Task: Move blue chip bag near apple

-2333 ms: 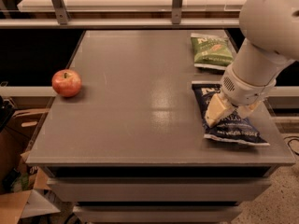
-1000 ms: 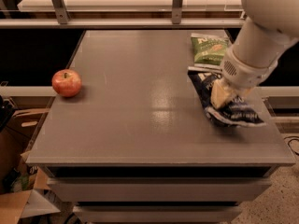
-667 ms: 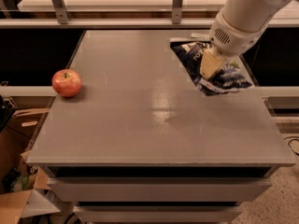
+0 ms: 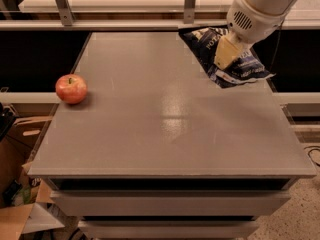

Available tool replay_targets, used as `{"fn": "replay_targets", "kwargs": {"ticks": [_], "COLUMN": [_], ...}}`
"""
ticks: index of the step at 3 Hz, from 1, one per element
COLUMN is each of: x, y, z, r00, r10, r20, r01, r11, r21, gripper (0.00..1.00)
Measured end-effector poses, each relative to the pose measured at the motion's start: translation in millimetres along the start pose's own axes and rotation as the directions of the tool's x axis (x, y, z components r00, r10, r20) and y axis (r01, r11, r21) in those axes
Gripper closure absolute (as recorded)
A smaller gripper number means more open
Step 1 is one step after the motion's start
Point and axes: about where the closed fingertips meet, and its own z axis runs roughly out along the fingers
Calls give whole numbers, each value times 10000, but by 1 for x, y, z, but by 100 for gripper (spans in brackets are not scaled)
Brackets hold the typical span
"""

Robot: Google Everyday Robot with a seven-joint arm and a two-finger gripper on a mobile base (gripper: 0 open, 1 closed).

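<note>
The blue chip bag (image 4: 239, 68), dark navy with white lettering, hangs lifted above the table's far right part, tilted, held by my gripper (image 4: 226, 54). The gripper's pale fingers are shut on the bag's middle, and the white arm reaches in from the upper right. The apple (image 4: 71, 88), small, red with yellowish patches, sits on the grey table (image 4: 165, 124) near its left edge, far from the bag. The green chip bag is hidden behind the lifted bag and arm.
The table stands on a drawer unit with edges all round. A rail and metal posts (image 4: 60, 4) run along the back. Cardboard boxes (image 4: 15, 184) lie on the floor at the lower left.
The gripper closed on the blue chip bag, lifted it off the table's right side and carried it up and towards the back. The apple has not moved.
</note>
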Motion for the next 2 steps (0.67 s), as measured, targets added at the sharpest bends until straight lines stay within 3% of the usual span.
{"fn": "replay_targets", "kwargs": {"ticks": [1, 2], "x": [0, -22], "y": [0, 43], "z": [0, 5], "r00": [10000, 9846], "r10": [-8, -1745], "r20": [0, -23], "r01": [8, 1745], "r11": [10000, 9846], "r21": [1, -112], "gripper": [100, 100]}}
